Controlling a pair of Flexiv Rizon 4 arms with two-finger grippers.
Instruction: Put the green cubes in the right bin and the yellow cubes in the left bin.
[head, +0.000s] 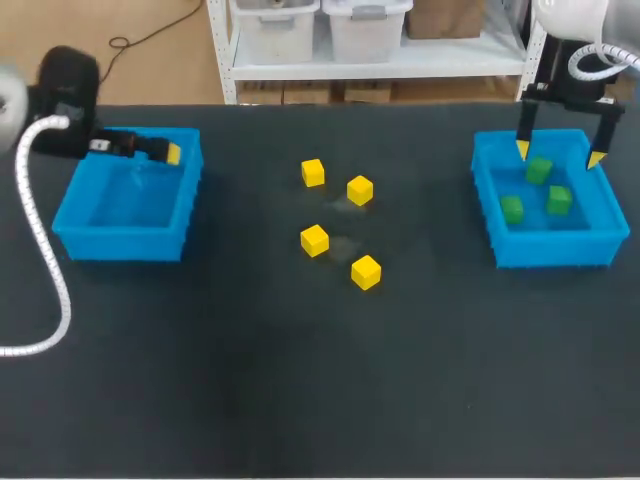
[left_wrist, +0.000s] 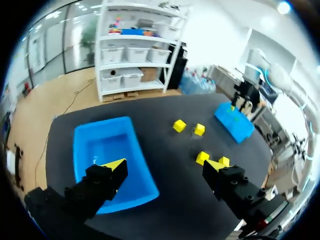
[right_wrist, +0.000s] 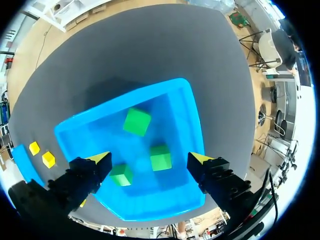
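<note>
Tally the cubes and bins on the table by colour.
Yellow cubes: 4
Green cubes: 3
Blue bins: 2
Total: 9

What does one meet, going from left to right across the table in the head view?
The left blue plastic bin → four small yellow cubes in the middle → right blue plastic bin.
</note>
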